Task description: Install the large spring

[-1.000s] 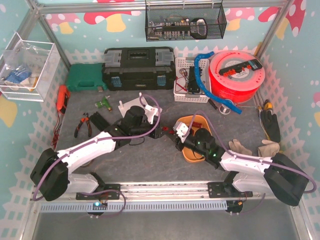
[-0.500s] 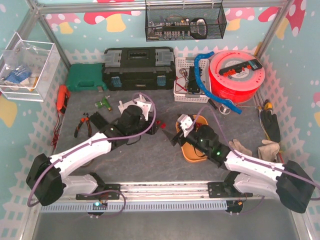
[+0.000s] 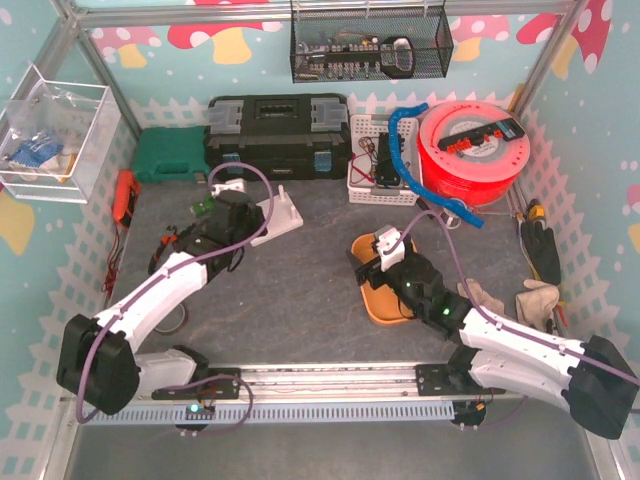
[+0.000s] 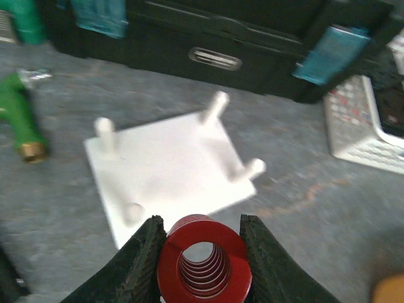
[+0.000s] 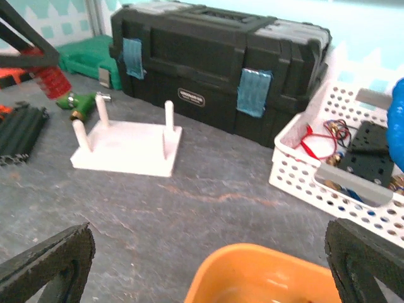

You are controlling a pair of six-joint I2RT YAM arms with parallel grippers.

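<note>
The large spring is a red coil, seen end-on, and my left gripper is shut on its sides. It hangs just short of the near edge of a white base plate with upright pegs. From above, the left gripper is beside the plate's left end. The right wrist view shows the spring up at the left, above the plate. My right gripper is open and empty over an orange bowl, seen from above as gripper and bowl.
A black toolbox stands behind the plate, with a green case on its left. A white basket and a red spool are at the back right. A green tool, pliers and gloves lie on the mat.
The two grippers were close together at the table's middle. The right one has opened and drawn back over the bowl. The left has swung back and left with the spring to the plate.
</note>
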